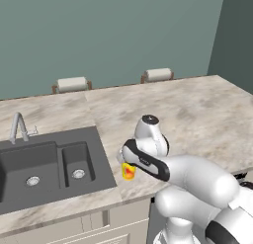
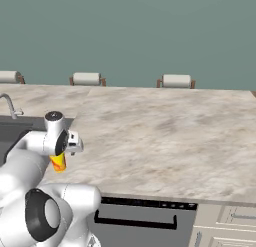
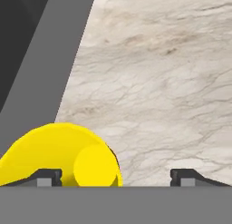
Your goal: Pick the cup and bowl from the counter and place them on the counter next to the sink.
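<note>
With its jaws spread wide, the gripper (image 3: 116,177) is still around the rim of the cup (image 3: 61,156), which stands upright on the counter (image 1: 197,114) just right of the sink (image 1: 47,164).

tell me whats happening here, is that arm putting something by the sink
The white arm has its gripper over the counter just right of the sink. The yellow cup stands upright on the counter there, close to the sink's edge. In the hand view the fingertips are spread wide, with the cup near one of them and not clamped. It looks released.
</note>
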### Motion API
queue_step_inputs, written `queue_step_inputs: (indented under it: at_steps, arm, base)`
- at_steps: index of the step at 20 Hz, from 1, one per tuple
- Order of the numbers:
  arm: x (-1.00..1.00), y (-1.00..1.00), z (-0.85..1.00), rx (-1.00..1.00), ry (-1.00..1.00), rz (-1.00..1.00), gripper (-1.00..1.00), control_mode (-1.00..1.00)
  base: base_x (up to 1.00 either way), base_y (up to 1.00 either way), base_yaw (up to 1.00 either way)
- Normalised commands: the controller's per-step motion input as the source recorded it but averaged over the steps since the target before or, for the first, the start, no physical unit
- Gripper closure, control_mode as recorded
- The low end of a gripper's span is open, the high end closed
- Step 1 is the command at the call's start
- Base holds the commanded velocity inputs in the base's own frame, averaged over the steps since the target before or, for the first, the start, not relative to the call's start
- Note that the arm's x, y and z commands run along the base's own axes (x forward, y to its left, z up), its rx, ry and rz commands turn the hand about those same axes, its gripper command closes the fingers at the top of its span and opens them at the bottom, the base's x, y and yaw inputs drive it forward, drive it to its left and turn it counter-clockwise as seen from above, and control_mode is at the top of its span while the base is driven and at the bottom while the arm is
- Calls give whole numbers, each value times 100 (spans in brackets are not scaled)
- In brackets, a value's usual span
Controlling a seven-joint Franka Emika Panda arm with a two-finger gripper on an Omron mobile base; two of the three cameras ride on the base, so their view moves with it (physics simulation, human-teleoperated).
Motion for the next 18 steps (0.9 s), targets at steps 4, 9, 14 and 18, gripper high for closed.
queue_step_inputs:
  at_steps: [4, 9, 14, 18]
  arm:
    - [0, -1, 51, -4, 9, 0, -100, -100]
    - [0, -1, 56, -1, 7, 0, -100, -100]
    - [-26, -9, 29, 1, 0, -6, -100, -100]
    - [-74, -20, 18, 6, 0, -9, -100, -100]
  base:
    - [0, 0, 0]
    - [0, 0, 0]
    - [0, 0, 0]
    - [0, 0, 0]
